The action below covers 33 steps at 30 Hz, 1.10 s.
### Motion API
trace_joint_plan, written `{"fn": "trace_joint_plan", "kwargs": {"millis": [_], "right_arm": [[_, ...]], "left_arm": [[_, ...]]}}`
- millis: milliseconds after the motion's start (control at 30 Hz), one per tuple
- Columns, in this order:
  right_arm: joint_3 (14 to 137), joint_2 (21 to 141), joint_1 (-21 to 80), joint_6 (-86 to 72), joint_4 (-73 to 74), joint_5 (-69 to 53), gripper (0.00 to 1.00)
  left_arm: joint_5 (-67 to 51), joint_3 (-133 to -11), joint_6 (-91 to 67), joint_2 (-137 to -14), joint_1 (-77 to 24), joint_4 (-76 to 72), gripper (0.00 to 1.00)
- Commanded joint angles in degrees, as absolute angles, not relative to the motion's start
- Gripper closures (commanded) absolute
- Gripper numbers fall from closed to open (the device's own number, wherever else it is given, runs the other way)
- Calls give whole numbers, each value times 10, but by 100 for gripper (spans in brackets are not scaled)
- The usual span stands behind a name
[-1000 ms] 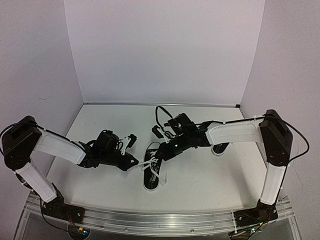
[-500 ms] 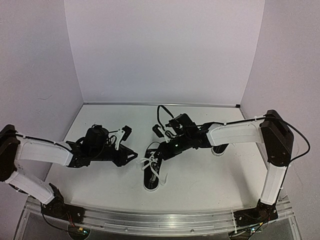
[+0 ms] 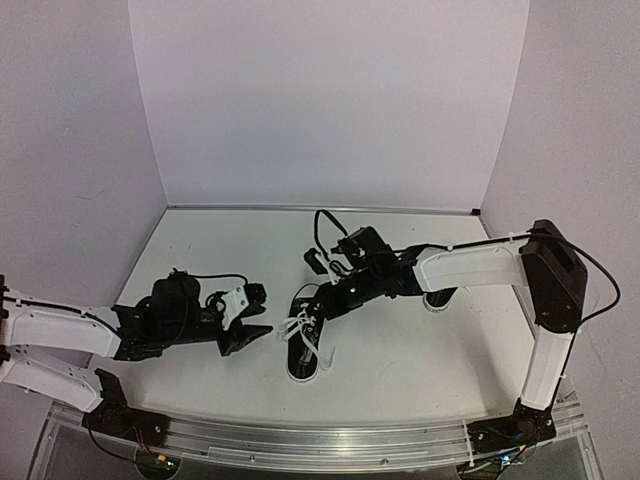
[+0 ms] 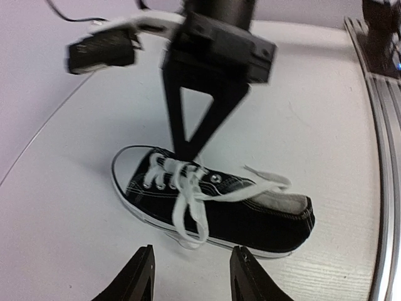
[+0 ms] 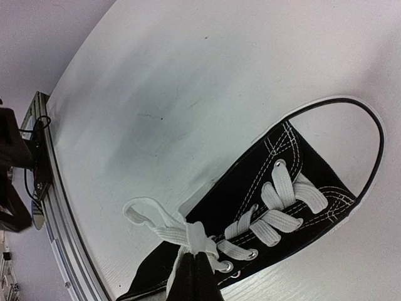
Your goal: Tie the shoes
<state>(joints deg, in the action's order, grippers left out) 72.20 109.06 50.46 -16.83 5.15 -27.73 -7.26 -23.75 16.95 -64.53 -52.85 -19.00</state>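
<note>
From where I stand, on the left the left gripper (image 4: 194,254) hangs low over the table (image 3: 400,370), just beside the shoe (image 3: 300,360). Its jaws are apart and there is nothing between them. The shoe lies in the middle of the table with its toe toward the back wall. The right gripper (image 4: 188,149) comes down onto the top eyelets and its jaws are clenched on the white lace (image 5: 156,219), which makes a loose loop beside them. Another lace end trails over the side of the shoe. I see no knot and no bow, so I think the tying is only at its beginning. A second shoe (image 3: 437,297) stands farther right, half hidden behind the right arm; I cannot tell how its laces are.
</note>
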Motion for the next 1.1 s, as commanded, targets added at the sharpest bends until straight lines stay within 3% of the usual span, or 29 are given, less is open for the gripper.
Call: {"fn": "trace_joint_plan", "kwargs": {"millis": [0, 333, 533, 733, 1067], "right_arm": [[728, 1098, 508, -173, 32, -287, 100], [725, 1101, 508, -178, 31, -290, 100], [727, 1104, 508, -179, 31, -293, 100], [729, 1103, 508, -180, 30, -296, 100], [727, 1103, 508, -180, 30, -299, 100]], "left_arm": [[-38, -287, 314, -728, -569, -169, 60], [-30, -353, 401, -828, -607, -172, 75], [-25, -380, 427, -857, -611, -158, 78], [-6, -402, 448, -891, -611, -152, 78], [27, -419, 459, -940, -612, -166, 68]]}}
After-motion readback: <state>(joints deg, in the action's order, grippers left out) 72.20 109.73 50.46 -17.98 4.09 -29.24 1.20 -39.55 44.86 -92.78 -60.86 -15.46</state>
